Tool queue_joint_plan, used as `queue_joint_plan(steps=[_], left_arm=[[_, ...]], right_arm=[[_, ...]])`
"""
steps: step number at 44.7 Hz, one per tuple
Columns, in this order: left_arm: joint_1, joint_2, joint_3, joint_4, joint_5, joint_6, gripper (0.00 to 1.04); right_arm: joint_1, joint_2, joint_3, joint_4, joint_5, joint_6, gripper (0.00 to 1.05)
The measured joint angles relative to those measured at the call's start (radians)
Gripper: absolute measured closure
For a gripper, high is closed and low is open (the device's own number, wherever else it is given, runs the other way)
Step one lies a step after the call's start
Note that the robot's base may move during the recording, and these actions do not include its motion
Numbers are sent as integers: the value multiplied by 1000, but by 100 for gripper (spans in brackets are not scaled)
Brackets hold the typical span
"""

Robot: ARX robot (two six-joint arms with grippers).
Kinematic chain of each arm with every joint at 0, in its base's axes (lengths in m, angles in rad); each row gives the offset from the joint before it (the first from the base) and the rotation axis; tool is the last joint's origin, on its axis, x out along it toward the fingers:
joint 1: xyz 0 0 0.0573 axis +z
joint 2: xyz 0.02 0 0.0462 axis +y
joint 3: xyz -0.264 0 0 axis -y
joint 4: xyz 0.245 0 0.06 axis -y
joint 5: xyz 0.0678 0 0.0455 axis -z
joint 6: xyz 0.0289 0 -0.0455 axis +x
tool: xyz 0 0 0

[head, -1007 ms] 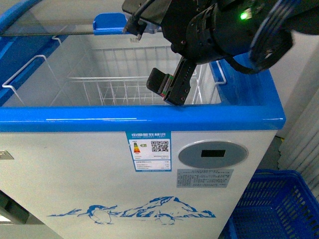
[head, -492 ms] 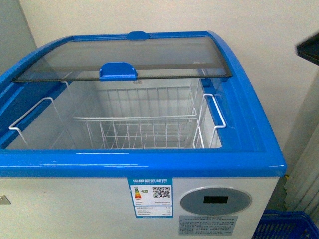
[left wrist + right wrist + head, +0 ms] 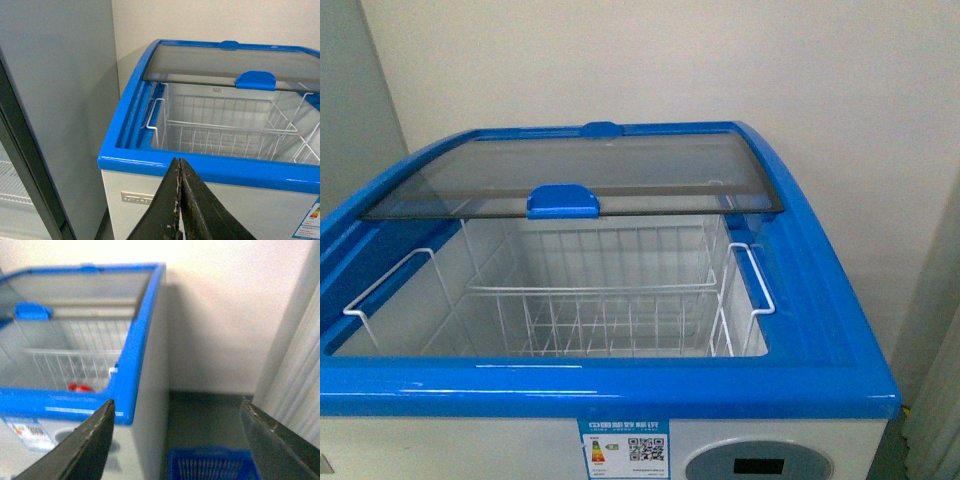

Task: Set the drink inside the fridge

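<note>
Right gripper [image 3: 177,440] spread wide, empty, outside the fridge [image 3: 132,365]; drink [image 3: 81,387] beyond its fingers, down inside the open fridge; left gripper [image 3: 180,200] pressed closed, empty.

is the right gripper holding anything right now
No, the right gripper is open with nothing between its fingers; only floor and a blue basket show.

Neither arm appears in the front view. The left gripper [image 3: 180,200] has its dark fingers pressed together, empty; the right gripper [image 3: 180,440] holds its fingers spread wide apart, empty.
</note>
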Motion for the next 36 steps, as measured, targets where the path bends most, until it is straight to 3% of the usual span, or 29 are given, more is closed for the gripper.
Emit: queue_joint_plan(steps=[3, 7, 15, 36], left_arm=[[0, 0, 0, 0, 2, 0, 102], [0, -1, 0, 0, 1, 0, 102], [0, -1, 0, 0, 1, 0, 102], [0, -1, 0, 0, 1, 0, 102]], right_arm=[[-34, -54, -26, 63, -30, -31, 45], [-166, -77, -58, 67, -176, -47, 64], [-200, -111, -108, 77, -186, -59, 102], [-203, -186, -165, 91, -190, -60, 102]])
